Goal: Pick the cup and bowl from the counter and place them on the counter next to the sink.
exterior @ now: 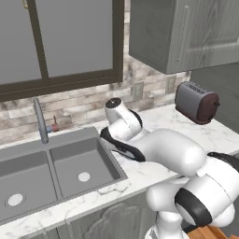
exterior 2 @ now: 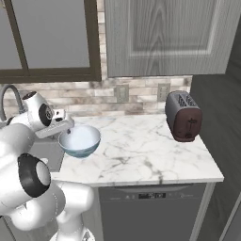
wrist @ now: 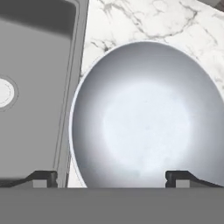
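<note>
1. Sink [wrist: 35, 87] at left, its edge just beside the bowl [wrist: 146, 116].
2. Bowl sits on the counter [wrist: 131, 22] – directly under the hand [wrist: 111, 177].
3. Hand spread wide, empty – straight lift clears it.

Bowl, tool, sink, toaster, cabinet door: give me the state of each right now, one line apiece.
Bowl: upright on the counter right beside the sink, nothing inside, not gripped.
Tool: open, fingertips wide apart at the bowl's near rim.
Sink: both basins hold nothing, no water running from the faucet.
Toaster: upright at the back right of the counter, slots without bread.
Upper cabinet door: closed.
</note>
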Controlling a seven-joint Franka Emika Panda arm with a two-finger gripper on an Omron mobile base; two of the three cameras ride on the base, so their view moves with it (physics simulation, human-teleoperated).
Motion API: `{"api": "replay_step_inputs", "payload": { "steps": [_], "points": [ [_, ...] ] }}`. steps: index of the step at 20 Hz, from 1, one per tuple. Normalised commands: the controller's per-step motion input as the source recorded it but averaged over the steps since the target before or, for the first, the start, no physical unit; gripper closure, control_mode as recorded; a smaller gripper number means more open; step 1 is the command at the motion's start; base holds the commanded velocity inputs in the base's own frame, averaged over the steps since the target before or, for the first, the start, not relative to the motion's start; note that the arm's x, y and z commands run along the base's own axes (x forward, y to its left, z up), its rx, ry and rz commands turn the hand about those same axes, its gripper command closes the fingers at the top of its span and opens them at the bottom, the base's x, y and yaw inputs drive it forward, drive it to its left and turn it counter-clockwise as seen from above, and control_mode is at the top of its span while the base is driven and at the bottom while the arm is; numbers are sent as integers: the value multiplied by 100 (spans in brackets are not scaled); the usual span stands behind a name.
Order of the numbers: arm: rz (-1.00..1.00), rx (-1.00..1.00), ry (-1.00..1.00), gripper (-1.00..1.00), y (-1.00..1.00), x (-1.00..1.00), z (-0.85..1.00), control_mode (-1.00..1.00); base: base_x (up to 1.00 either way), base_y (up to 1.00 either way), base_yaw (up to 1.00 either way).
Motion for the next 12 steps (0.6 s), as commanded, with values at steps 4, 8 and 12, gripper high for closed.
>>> {"api": "replay_step_inputs", "payload": {
  "steps": [4, 8, 12],
  "points": [
    [-2, 7, 0, -100, -50, 0, 60, -100, 0, 0, 0],
    [-3, 5, 0, -100, -58, -6, 35, -100, 0, 0, 0],
    [0, 7, 0, -100, -57, -43, 3, -100, 0, 0, 0]
  ]
}}
